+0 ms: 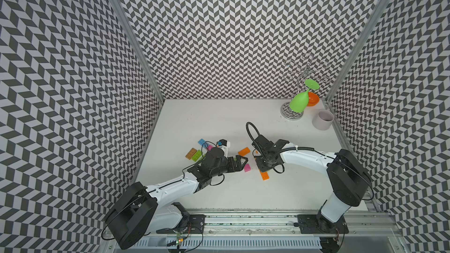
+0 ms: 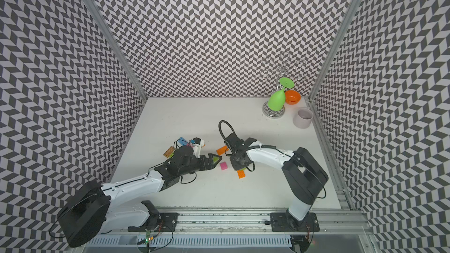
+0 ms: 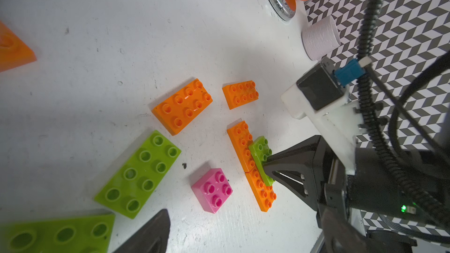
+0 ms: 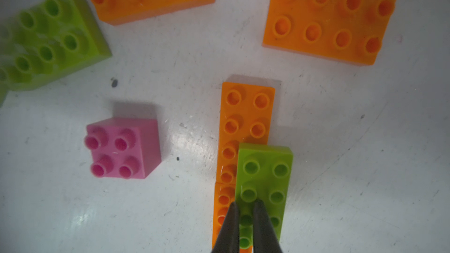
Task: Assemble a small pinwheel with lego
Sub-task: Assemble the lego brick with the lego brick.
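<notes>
Right gripper (image 4: 246, 204) pressed together atop lime brick (image 4: 265, 166), end hidden | left gripper (image 1: 243, 164) spread

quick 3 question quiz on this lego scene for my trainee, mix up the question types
1. True or false: the right claw is shut, its tips on a lime green brick.
2. What colour is the square brick beside the orange row?
3. The lime green brick lies: A on top of the orange row, B standing on edge, C lifted in the air.
Key: 1 true; 2 pink; 3 A.
</notes>
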Motion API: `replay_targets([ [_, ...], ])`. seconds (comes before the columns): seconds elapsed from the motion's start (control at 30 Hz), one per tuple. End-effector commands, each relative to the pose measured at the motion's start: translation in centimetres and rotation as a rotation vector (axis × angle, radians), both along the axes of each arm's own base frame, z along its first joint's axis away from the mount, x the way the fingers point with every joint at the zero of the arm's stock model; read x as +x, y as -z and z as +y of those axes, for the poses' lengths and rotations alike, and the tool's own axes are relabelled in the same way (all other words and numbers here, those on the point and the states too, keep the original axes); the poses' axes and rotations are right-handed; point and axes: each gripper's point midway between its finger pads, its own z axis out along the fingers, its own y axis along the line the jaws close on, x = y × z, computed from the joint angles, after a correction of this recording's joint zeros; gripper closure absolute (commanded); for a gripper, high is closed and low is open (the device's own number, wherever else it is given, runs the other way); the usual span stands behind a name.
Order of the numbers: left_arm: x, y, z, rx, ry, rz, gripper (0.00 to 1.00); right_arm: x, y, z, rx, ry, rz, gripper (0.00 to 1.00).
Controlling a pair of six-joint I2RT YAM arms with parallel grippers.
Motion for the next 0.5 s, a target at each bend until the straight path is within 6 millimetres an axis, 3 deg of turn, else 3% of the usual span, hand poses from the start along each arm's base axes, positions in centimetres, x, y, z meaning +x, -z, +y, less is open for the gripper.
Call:
replay_targets([
  [0.0,0.4,-1.0,-0.4,-0.022,-0.005,-0.027,0.03,0.3,0.9,-0.6,-0.029,0.023,-0.004,0.88],
  [0.47,0.4,-0.9,-0.3,-0.018,-0.007,-0.026,0.03,0.1,2.5,-1.6,-0.060,0.093,0.019,0.86],
])
